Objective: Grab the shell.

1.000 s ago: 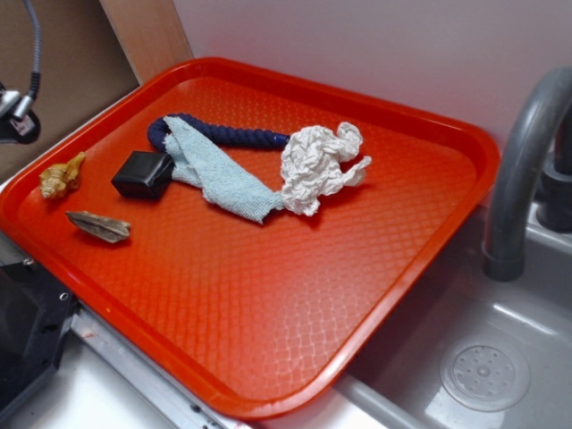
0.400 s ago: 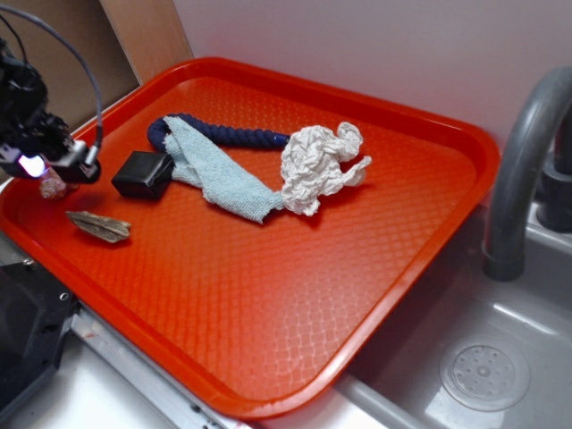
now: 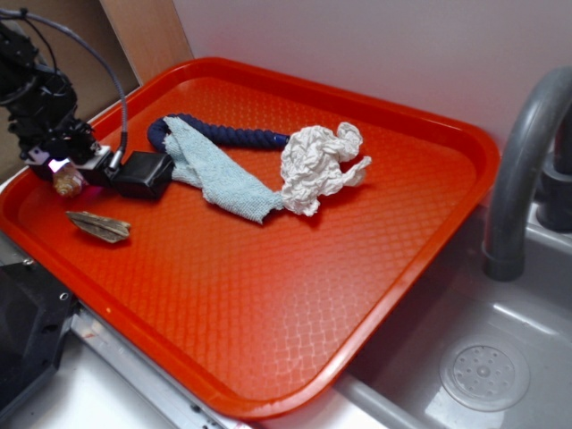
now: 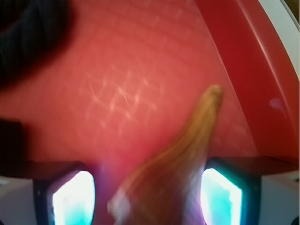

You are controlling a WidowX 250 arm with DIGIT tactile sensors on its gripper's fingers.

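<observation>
Since the earlier frame the black robot arm had swung in from the tray's left edge and dropped, so that its fingers point(image 3: 64, 176) stood spread on either side of the small golden-tan spiral shell point(image 4: 180, 164), gripping nothing yet. The shell lay on the red plastic tray point(image 3: 295, 295) near its left rim, beside the black block point(image 3: 146, 173) (tip towards the rim), probably straddled so one squeeze could catch its thick body.
</observation>
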